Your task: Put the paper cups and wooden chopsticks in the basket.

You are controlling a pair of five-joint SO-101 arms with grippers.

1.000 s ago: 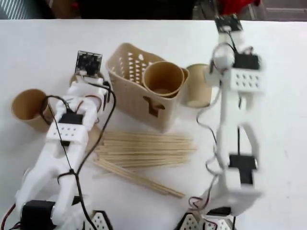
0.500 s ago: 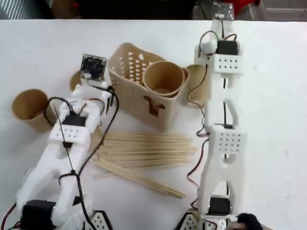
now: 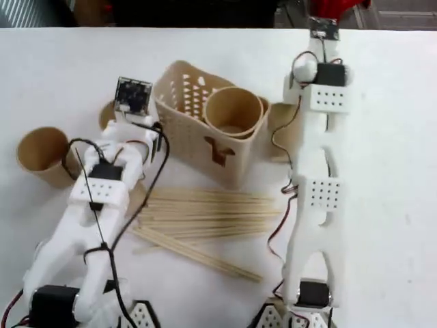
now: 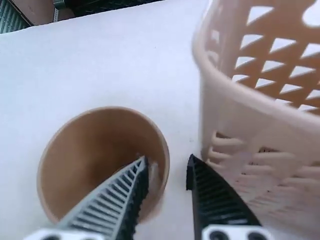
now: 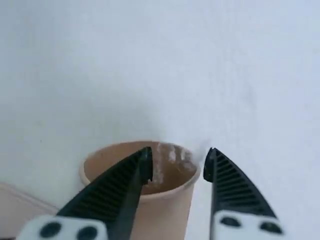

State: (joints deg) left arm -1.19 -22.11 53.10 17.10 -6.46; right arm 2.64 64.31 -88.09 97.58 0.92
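Overhead, dark room [image 3: 171, 14] edges the white table [image 3: 205, 55] — left end effector [image 4: 167, 167], right end effector [image 5: 177, 160] narrowly parted astride paper cups [image 4: 90, 160] [image 5: 167, 210].

Bright even light; table [image 3: 205, 48] glares; soft shadow by basket [image 3: 183, 131].

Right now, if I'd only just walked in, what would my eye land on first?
Probably the pale basket mid-table with a paper cup sitting in it, and the heap of wooden chopsticks lying beside it. Next, the left pincer straddles the rim of a second cup beside the basket, and the right pincer hangs open over a third cup on the basket's other side.
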